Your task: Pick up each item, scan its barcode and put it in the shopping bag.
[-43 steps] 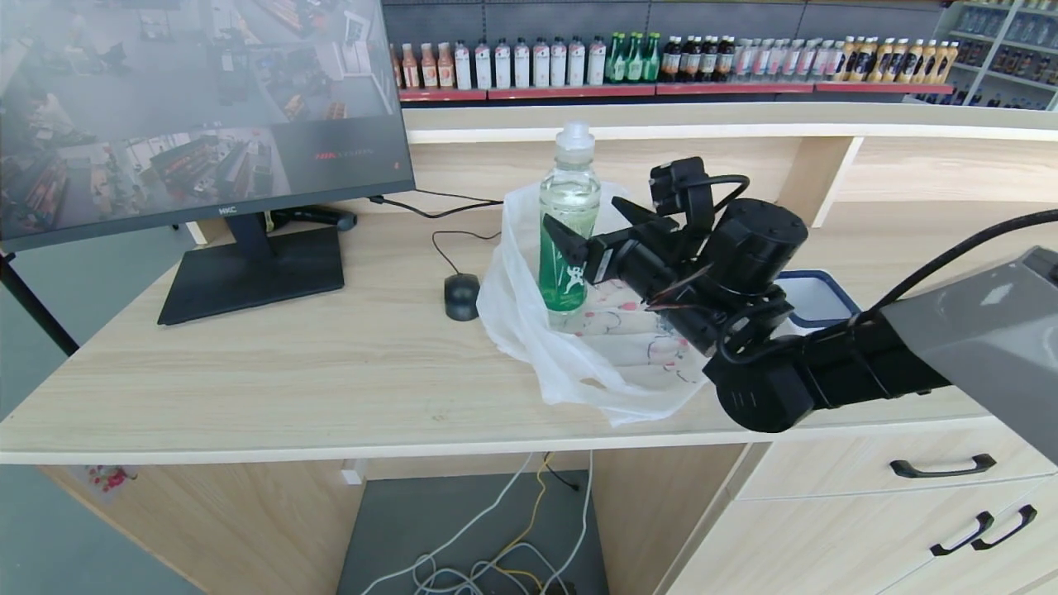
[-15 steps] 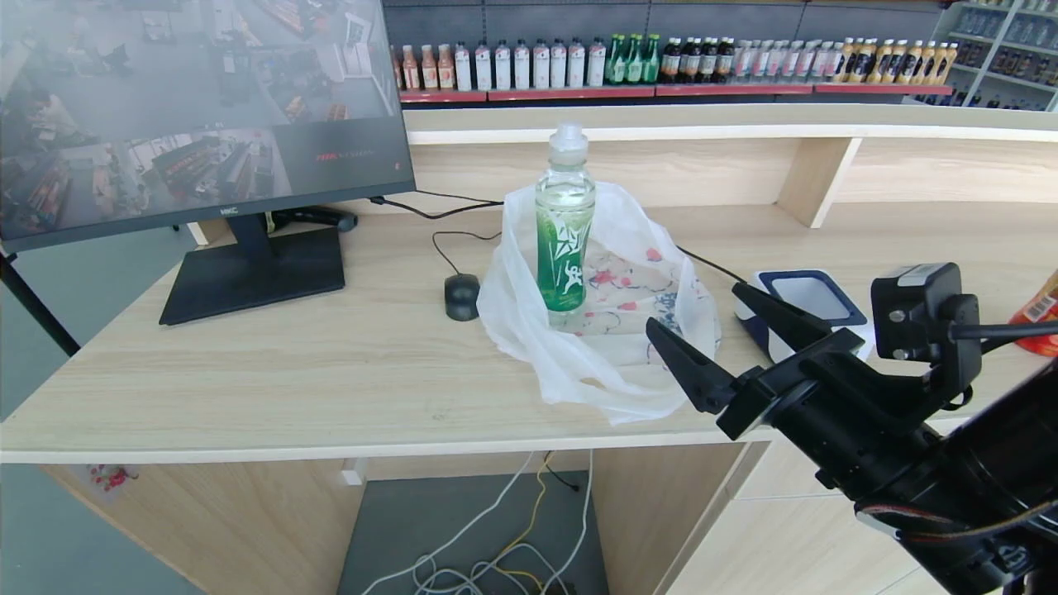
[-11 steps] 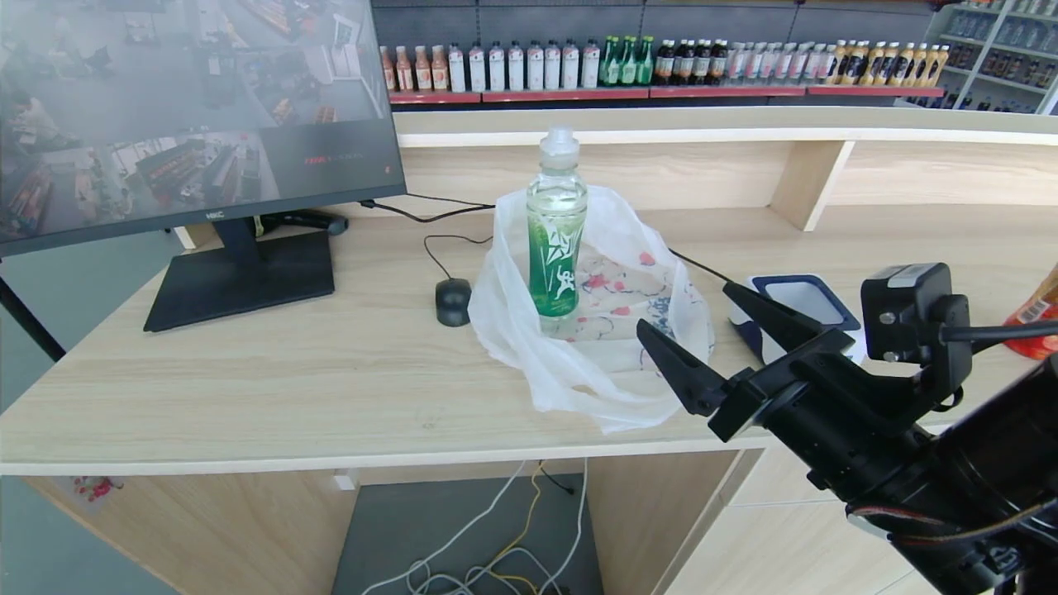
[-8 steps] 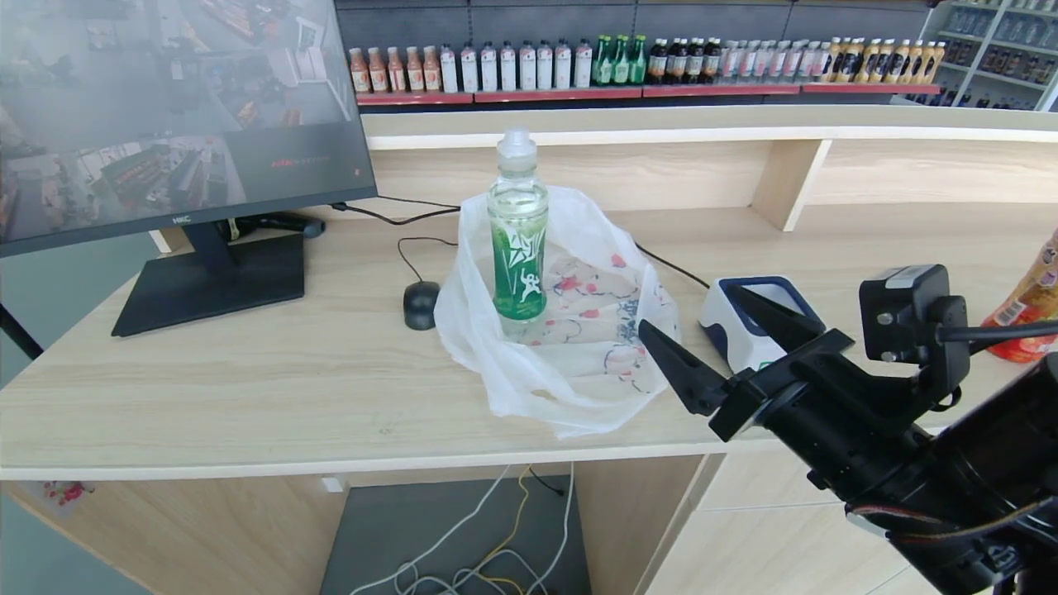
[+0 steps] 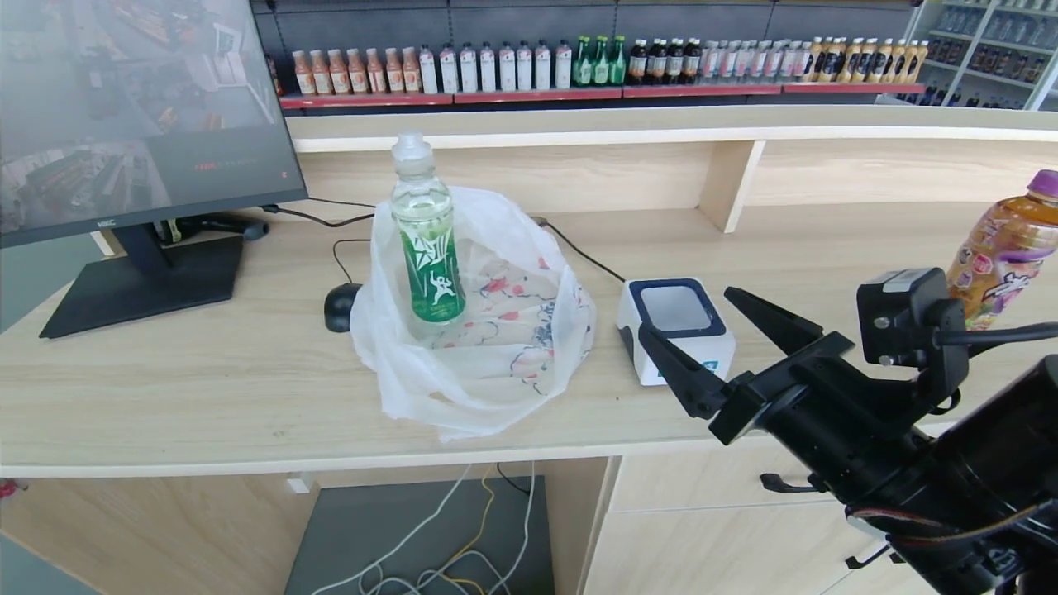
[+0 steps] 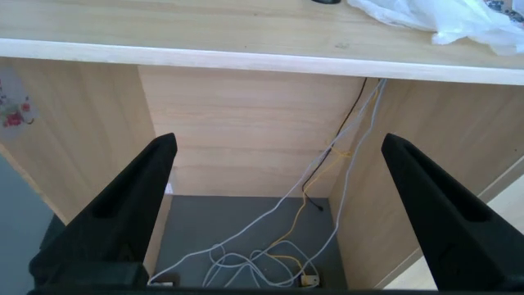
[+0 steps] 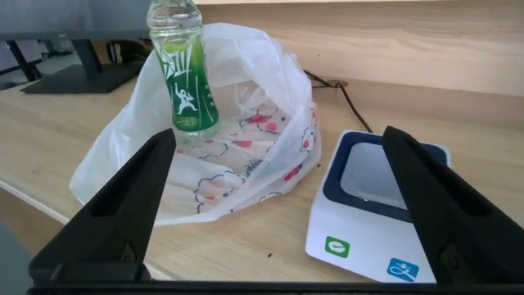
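Holding the right gripper (image 5: 690, 314) by the front edge of the surface (image 5: 207, 372), fingers (image 5: 678, 372) spread wide and pointing at the barcode scanner (image 5: 702, 335) just beside the shopping bag (image 5: 496, 364) with the green-labelled bottle (image 5: 426, 248) standing upright inside, and hanging the left gripper (image 6: 280, 139) in front of the surface, fingers likewise apart.

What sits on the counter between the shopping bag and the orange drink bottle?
The white barcode scanner, close beside the shopping bag, well short of the orange drink bottle; head view.
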### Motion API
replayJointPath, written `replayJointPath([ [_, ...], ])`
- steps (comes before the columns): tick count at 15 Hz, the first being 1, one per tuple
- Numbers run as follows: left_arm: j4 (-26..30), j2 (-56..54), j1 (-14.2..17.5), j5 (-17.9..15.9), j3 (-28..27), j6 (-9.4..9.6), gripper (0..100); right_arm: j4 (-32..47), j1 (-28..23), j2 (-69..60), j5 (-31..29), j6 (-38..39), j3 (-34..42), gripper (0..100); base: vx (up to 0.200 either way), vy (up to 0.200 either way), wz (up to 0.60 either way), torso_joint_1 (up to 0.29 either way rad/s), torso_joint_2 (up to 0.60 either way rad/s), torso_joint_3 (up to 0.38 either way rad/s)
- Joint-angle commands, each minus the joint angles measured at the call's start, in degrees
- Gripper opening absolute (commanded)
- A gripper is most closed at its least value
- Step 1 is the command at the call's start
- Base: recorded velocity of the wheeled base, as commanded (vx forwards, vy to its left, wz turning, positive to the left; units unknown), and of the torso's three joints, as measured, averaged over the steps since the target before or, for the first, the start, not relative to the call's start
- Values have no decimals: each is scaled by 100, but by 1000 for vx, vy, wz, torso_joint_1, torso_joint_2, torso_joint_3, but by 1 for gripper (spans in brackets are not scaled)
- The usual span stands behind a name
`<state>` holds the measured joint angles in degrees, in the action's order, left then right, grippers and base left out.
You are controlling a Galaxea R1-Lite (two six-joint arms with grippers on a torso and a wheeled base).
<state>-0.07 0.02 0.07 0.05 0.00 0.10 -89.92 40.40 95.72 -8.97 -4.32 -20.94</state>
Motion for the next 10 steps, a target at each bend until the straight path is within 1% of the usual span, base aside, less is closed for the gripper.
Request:
replayJointPath([
  [1, 7, -2, 1, 4, 0, -1, 100, -8, 12, 26, 1, -43, 3, 100, 0, -200, 0, -2, 2, 7],
  [10, 7, -2, 1, 4, 0, -19, 100, -8, 21, 131, 1, -52, -24, 100, 0, -200, 0, 4, 2, 1],
])
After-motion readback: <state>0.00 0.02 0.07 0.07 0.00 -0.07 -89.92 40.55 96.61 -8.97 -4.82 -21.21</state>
